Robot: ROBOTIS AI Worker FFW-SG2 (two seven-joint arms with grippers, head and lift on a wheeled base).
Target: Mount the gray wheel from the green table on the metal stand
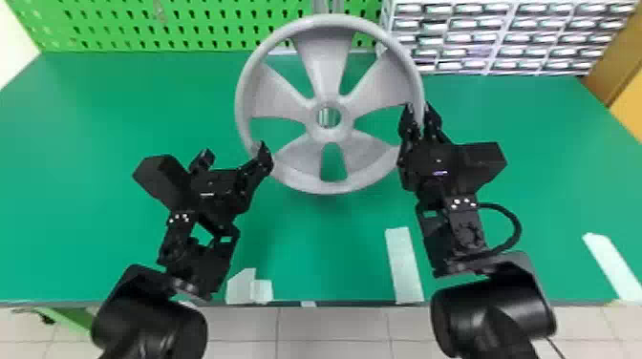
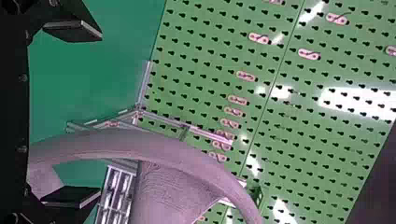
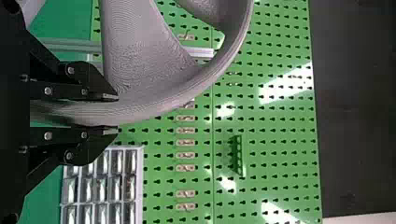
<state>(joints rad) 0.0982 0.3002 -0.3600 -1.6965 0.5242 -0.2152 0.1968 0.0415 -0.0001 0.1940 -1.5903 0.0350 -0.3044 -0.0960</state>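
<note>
My right gripper (image 1: 420, 117) is shut on the right side of the gray wheel's rim; the wheel (image 1: 325, 57) is held up above the green table (image 1: 110, 110). In the right wrist view, that gripper (image 3: 112, 114) has one finger on each face of the rim of the wheel (image 3: 187, 93). My left gripper (image 1: 235, 155) stands wide open at the wheel's lower left, one finger overlapping the rim. The left wrist view has this gripper (image 2: 72, 114) with fingers far apart near the wheel (image 2: 121, 142). Partly hidden behind the wheel is the metal stand (image 1: 328, 5), its bars (image 2: 163, 120) by the pegboard.
A green pegboard (image 1: 191, 24) runs along the table's back edge, with a rack of small drawers (image 1: 506, 36) at the back right. White tape strips (image 1: 405, 265) lie by the table's front edge, between and beside the arms.
</note>
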